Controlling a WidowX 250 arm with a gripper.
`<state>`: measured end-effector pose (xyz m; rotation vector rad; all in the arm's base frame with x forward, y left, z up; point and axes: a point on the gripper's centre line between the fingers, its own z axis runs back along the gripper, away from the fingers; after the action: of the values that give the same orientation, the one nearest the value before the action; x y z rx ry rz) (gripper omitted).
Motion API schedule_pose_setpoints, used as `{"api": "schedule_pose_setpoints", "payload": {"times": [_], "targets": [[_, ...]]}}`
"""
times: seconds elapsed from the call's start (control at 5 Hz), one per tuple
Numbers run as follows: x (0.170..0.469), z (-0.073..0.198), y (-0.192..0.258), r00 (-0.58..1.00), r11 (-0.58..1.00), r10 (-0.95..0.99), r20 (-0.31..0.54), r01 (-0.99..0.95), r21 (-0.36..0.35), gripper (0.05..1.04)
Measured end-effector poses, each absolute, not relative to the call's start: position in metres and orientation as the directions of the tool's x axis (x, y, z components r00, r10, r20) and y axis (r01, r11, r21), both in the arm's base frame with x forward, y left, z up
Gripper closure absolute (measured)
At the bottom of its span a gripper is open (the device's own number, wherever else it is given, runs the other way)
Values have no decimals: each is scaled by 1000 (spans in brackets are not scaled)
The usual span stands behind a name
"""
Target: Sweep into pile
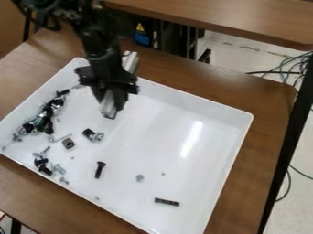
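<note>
Holds a pale, silvery bar (108, 109) in the pincer (112, 103), closed to the width of the bar. Hangs above the white tray (149, 141), toward the far left part in the view, with the bar slanted and well apart from the loose hardware. Cannot tell whether touching the tray floor with the bar's lower end. Along the tray's left side, in a crowded, uneven band: dark and silvery bolts and fittings (44, 118), many touching or overlapping. Just beside that band, a thin silvery screw (60, 138), a squarish dark piece (68, 143) and a dark-and-silvery fitting (93, 135). Nearer the camera, a smaller cluster of dark and silvery screws (45, 169). Farther right, spread well apart, a dark bolt (99, 169), a small silvery piece (140, 178) and a dark threaded rod (167, 201). Under the tray, a brown wooden tabletop (269, 100); beyond, cables (292, 68) on the pale floor (229, 54).
</note>
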<state>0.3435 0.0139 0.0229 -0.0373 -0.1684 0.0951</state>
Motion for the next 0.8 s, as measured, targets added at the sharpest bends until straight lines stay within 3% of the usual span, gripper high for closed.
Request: {"api": "schedule_pose_setpoints", "payload": {"times": [0.2, 0.4, 0.8], "targets": [[347, 15, -33, 973, 979, 154, 170, -127, -160, 723], [327, -27, -46, 979, 960, 196, 47, -182, -214, 723], [295, -50, -24, 992, 980, 122, 30, -116, -159, 723]]}}
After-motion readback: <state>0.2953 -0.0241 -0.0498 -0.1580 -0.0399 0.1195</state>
